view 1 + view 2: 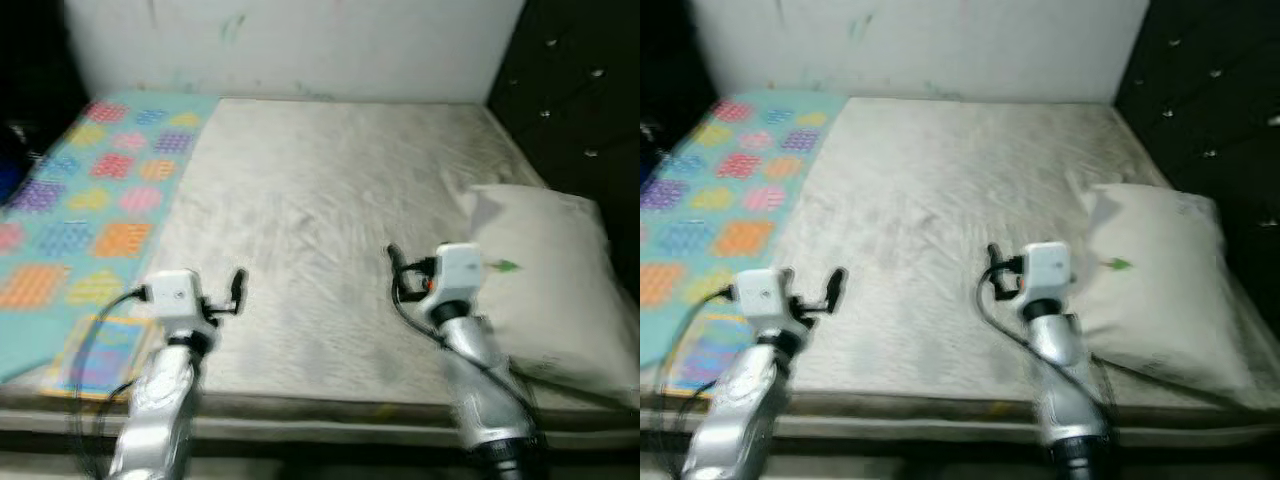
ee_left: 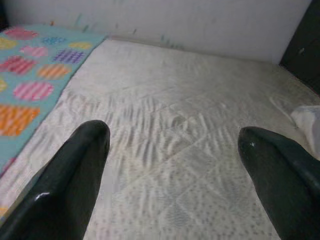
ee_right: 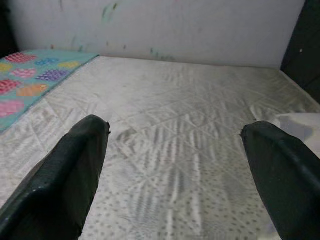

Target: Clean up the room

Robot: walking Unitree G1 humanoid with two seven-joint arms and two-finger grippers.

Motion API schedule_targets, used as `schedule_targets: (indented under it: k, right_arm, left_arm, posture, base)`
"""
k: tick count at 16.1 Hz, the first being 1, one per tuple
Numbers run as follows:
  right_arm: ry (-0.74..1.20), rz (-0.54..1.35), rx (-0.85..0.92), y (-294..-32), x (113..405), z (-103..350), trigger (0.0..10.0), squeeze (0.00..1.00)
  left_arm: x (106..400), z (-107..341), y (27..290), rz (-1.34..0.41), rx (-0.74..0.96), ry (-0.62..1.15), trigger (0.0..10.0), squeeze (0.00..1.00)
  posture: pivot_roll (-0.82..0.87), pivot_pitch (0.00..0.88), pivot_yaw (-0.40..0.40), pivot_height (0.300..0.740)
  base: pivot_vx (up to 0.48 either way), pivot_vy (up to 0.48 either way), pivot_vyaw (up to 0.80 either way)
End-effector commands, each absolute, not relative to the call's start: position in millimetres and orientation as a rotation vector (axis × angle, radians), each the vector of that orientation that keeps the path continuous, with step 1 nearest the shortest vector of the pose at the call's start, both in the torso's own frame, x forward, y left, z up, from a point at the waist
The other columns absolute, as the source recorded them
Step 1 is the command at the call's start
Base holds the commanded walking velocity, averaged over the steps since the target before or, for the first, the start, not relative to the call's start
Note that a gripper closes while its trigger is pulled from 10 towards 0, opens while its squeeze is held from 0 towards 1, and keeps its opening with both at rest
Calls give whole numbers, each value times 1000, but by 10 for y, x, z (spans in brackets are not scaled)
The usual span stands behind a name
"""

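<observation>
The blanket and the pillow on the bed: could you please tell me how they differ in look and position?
The blanket is teal with bright patches in pink, orange and purple; the pillow is plain off-white with a small green mark. The blanket lies spread flat along the robot's left side of the mattress; the pillow sits plump on its right side, by the dark headboard. The blanket covers a long strip; the pillow is compact. Both rest on the mattress, and neither gripper touches them.

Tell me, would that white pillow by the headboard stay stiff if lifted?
Probably not. The pillow looks plump and creased, so it would likely sag around whichever tool grips it. It seems light for its bulk. Lying flat on the mattress, it should slide, not roll.
</observation>
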State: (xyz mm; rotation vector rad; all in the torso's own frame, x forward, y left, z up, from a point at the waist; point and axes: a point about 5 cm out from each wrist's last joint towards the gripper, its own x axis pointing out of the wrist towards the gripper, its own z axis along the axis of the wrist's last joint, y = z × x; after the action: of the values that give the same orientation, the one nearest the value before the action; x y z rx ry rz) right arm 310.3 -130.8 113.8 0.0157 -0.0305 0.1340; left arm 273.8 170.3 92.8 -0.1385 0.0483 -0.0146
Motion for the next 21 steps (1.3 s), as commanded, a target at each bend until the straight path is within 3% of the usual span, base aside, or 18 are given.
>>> schedule_targets:
  k: [1, 3, 13, 21]
  right_arm:
    - [-40, 141, 8, -1321, 3112, 1163, 10000, 0]
    - [-41, 141, 8, -1320, 3119, 1164, 10000, 0]
    - [-42, 139, 1, -1334, 3128, 1158, 10000, 0]
    - [-62, 99, 18, -1320, 3182, 1154, 10000, 0]
  left_arm:
    - [2751, 944, 1693, -17, -133, 42, 10000, 0]
    - [2756, 946, 1686, -20, -140, 37, 10000, 0]
    - [2773, 940, 1686, -29, -153, 41, 10000, 0]
    - [2843, 917, 1649, -78, -127, 52, 10000, 0]
  posture:
    - [-21, 59, -3, 740]
    - [-22, 55, -3, 740]
    - [-23, 54, -2, 740]
    - [-25, 10, 57, 740]
  base:
    - [0, -409, 0]
    - [0, -364, 0]
    - [0, 0, 0]
    - [0, 0, 0]
